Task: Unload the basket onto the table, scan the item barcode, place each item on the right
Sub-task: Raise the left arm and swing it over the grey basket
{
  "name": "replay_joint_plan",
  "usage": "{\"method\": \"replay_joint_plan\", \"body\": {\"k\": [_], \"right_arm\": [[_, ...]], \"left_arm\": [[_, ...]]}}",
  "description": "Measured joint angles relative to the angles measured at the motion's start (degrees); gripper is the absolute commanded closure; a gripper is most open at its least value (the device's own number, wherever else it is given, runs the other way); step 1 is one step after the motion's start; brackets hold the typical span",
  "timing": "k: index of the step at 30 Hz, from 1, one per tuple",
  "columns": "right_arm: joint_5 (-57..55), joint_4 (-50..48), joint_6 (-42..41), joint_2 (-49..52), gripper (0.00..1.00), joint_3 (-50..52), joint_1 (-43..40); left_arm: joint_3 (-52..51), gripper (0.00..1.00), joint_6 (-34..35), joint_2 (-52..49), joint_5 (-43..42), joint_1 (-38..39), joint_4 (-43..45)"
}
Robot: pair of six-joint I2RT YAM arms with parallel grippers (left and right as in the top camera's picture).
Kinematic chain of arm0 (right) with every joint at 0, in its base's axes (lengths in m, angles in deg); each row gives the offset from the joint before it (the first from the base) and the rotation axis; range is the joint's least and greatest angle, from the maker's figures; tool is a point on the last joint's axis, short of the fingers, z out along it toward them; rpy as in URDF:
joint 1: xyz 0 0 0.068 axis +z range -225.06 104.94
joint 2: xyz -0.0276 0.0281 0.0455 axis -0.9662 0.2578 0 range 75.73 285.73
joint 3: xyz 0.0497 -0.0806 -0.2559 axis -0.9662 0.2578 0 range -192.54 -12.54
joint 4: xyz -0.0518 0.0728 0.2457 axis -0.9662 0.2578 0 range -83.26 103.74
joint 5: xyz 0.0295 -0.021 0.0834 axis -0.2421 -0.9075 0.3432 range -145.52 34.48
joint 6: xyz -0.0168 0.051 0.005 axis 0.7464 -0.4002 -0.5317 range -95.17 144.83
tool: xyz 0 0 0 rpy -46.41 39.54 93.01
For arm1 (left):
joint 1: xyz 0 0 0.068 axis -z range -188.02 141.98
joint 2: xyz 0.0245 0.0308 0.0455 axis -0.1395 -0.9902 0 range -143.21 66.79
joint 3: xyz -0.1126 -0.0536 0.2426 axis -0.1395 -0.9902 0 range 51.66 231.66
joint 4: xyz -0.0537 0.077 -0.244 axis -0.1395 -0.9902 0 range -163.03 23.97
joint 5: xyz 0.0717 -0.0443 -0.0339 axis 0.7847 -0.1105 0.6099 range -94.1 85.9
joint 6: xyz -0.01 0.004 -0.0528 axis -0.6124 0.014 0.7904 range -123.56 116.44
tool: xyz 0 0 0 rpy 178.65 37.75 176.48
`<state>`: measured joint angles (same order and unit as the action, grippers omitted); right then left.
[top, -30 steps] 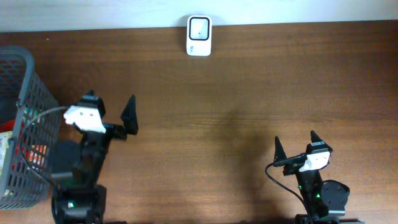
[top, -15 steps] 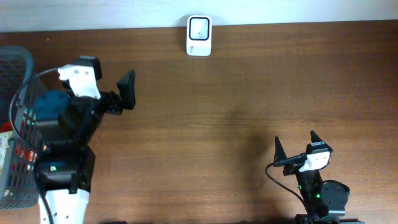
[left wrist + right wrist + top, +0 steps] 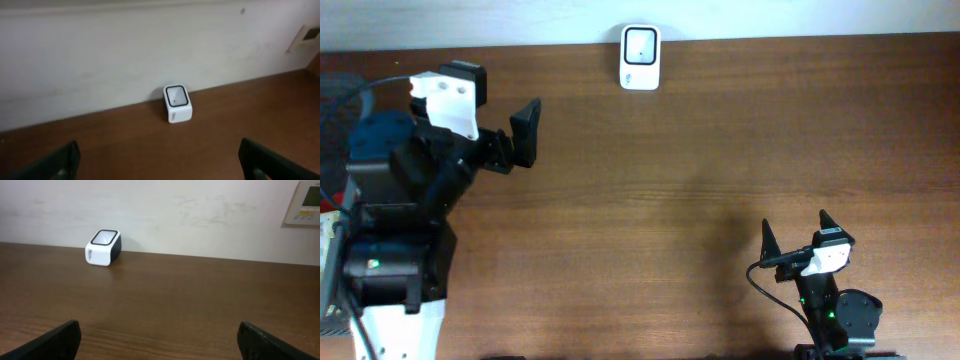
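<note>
left gripper (image 3: 498,95): hanging wide open over the table (image 3: 670,150), not gripping anything

right gripper (image 3: 795,222): sitting wide open too, empty, back by the near edge

scanner (image 3: 640,44): standing right against the wall (image 3: 100,60), ahead of the left gripper and a bit to its right, well ahead-left of the right gripper

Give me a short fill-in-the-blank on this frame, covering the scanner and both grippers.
The white scanner stands at the far edge of the table, against the ___. The left gripper and right gripper both have jaws that are ___. In the right wrist view, the scanner sits ___ of centre.
Missing words: wall; open; left.
</note>
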<state>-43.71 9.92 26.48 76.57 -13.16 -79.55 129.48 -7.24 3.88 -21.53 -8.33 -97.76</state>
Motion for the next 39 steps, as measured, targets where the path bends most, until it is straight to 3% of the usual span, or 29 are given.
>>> {"method": "replay_joint_plan", "body": {"k": [29, 39], "right_arm": [[0.0, 0.0, 0.04, 0.0, 0.01, 0.0, 0.0], [0.0, 0.0, 0.02, 0.0, 0.01, 0.0, 0.0]], "left_arm": [[3.52, 0.01, -1.31, -1.81, 0.09, 0.0, -5.97], [8.74, 0.01, -0.76, -8.81, 4.57, 0.0, -6.58]]}}
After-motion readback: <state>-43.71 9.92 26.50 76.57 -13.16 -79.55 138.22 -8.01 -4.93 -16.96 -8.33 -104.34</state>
